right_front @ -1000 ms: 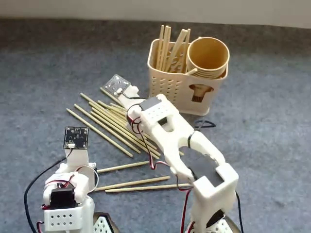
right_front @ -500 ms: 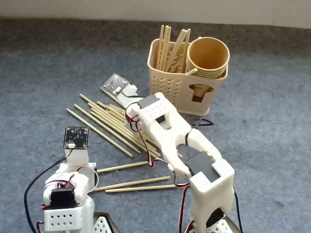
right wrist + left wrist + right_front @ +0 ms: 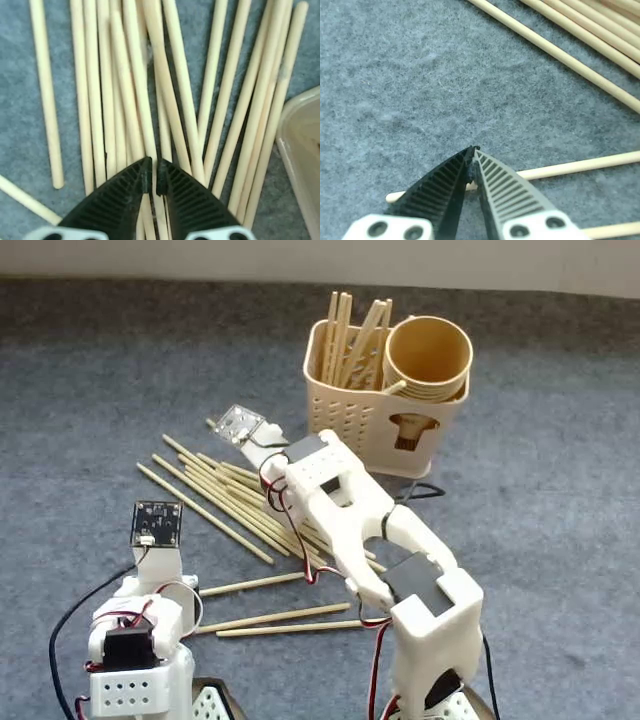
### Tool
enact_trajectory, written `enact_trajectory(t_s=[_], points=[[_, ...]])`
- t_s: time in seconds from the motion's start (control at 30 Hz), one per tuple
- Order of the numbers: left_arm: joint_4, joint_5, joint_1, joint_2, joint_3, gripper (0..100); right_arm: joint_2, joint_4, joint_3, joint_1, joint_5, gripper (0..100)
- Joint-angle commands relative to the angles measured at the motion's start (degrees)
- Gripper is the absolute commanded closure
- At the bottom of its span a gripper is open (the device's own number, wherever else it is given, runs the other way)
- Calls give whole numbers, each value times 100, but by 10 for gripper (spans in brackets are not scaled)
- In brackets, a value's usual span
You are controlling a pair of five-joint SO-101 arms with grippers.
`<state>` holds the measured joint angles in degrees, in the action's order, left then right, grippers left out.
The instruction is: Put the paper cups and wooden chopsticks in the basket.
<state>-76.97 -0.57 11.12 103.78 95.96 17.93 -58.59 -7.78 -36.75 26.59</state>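
Gripper of right arm drawn back over chopsticks, closed, empty (left gripper closed too, unmoved).

White plastic shell on the left arm, with rows of small holes on the base block. A black motor is set in it, with thin red wires and a black cable off the side. Dark square circuit board at the wrist. The right arm has the same white shell, a dotted hole grid, black motor faces and red wiring. The left gripper has one black ribbed finger, one pale grey ribbed finger and white mounts with dark screw holes. On the right gripper both fingers are black and ribbed.
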Motion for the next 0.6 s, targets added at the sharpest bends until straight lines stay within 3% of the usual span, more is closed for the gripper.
enact_trajectory(t_s=[0.0,0.1,0.3,0.57], points=[[-26,35,31,-48,119,995,-66,-92,268,-22,88,936],[-26,35,31,-48,119,995,-66,-101,259,-13,88,891],[-26,35,31,-48,119,995,-57,-154,198,-31,114,892],[-26,35,31,-48,119,995,-84,-171,48,-75,123,983]])
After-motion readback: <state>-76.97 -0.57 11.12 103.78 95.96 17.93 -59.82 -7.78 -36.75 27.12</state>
